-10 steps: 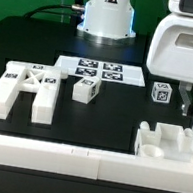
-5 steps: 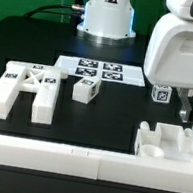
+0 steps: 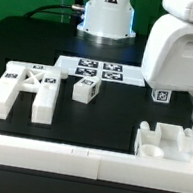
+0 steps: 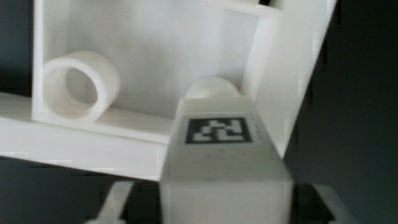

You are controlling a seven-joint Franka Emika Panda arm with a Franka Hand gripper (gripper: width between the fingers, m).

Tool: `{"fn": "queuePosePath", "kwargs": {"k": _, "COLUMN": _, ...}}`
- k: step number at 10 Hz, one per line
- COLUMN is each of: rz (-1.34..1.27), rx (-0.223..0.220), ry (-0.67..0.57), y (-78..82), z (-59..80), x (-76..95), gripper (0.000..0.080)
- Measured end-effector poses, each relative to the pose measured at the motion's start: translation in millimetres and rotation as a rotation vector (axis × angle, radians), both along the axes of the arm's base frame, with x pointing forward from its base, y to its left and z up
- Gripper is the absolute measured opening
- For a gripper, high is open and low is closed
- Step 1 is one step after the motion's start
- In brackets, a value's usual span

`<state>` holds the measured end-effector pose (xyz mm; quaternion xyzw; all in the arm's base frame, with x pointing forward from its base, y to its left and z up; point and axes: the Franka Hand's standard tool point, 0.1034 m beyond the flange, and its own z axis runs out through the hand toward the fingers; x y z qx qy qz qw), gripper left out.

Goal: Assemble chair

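1. Cross-braced plate (image 3: 25,86): matte white, lying flat toward 9 o'clock in the exterior view. Two limbs run toward 6 o'clock, and square black-and-white tags sit on its upper face.
2. Small block (image 3: 83,90): white and tagged, near the plate at its 3 o'clock, standing apart from it.
3. Notched block (image 3: 163,144): white, toward 4 o'clock, with open recesses in its top. The wrist view shows a round ring inside its frame.
4. Tagged bar (image 3: 162,95): white, toward 3 o'clock, largely hidden, with one tag facing the camera. In the wrist view it overlaps the notched block; contact cannot be judged.
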<state>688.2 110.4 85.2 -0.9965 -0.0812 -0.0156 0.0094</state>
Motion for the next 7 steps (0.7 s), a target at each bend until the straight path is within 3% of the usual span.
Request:
{"fn": "queuePosePath", "kwargs": {"k": 3, "rz": -0.025, "rx": 0.001, "ry": 0.0, "y": 0.0, "z": 0.0, "x": 0.0, "gripper": 0.0289}}
{"fn": "queuePosePath", "kwargs": {"k": 7, "rz": -0.439, "rx": 0.02, "ry": 0.012, "y": -0.9, "z": -0.2, "x": 0.0, "gripper": 0.0291}}
